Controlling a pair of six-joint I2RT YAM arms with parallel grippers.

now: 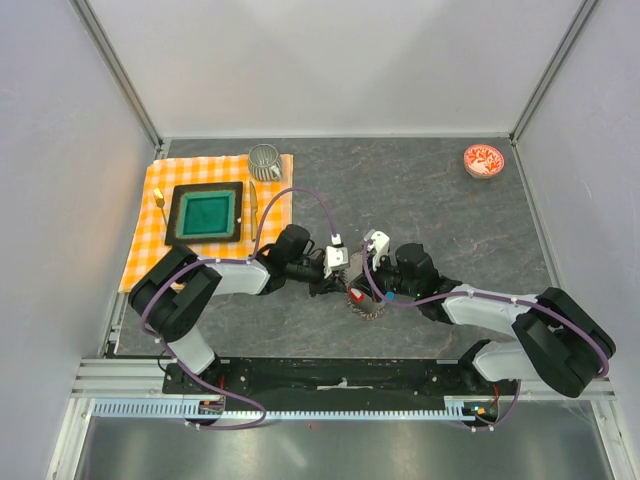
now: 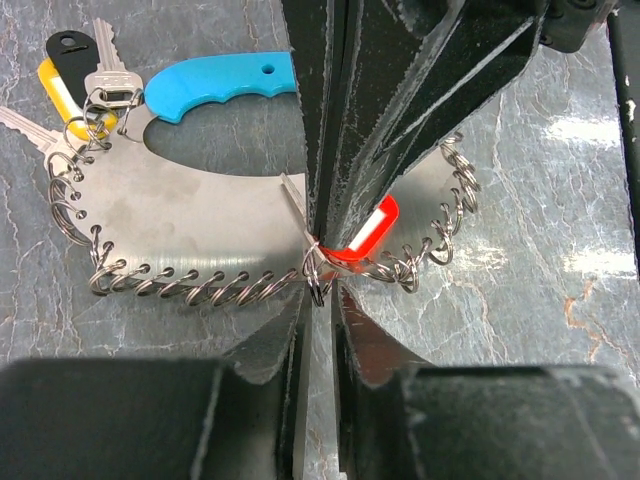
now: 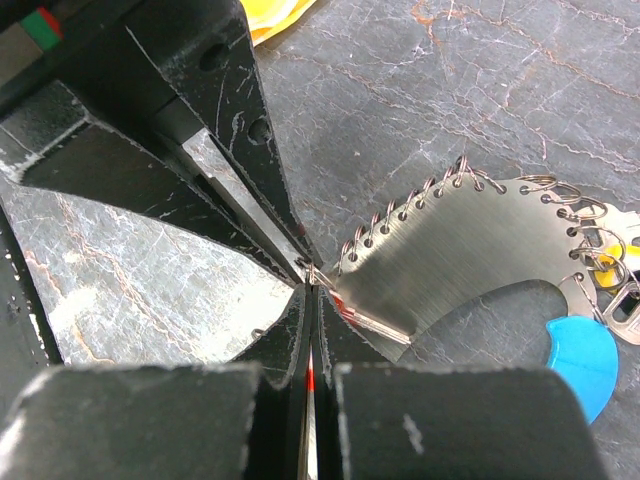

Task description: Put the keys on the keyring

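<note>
Threading step: my right gripper (image 3: 312,292) is closed on the red key (image 2: 368,225), and my left gripper (image 2: 320,297) pinches a split ring (image 2: 318,283) at the left edge of the keyring (image 2: 200,215), mid-table. Next, I judge, the key must be worked onto that coil, finely aligned

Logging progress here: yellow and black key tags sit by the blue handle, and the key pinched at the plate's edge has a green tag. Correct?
No. The left wrist view shows the pinched key's tag is red, not green. The yellow tag and black tag do sit by the blue handle.
</note>
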